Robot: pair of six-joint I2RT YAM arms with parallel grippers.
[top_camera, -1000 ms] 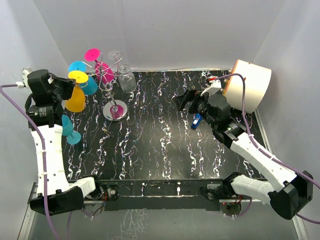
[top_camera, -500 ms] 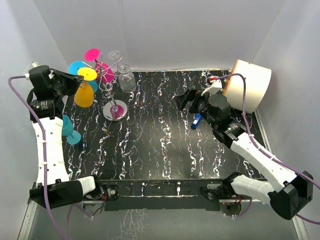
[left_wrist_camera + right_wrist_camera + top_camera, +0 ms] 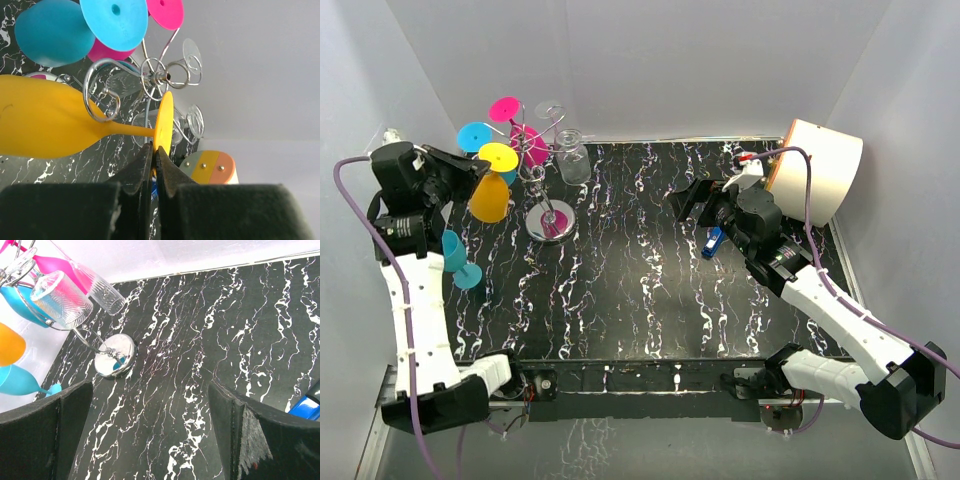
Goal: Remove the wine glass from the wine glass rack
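The left pincer (image 3: 154,151) is squeezed almost shut on the rim of the yellow wine glass's (image 3: 45,122) foot and holds the glass tilted in the air. The glass is just left of the wine glass rack (image 3: 551,218). Its stem lies against one curled hook, and I cannot tell whether it is free. The right pincer (image 3: 150,440) gapes wide with nothing in it, above the surface (image 3: 650,290) and well away from the rack. A blue glass (image 3: 498,170), a pink glass (image 3: 528,146) and a clear glass (image 3: 572,158) hang bowl-down.
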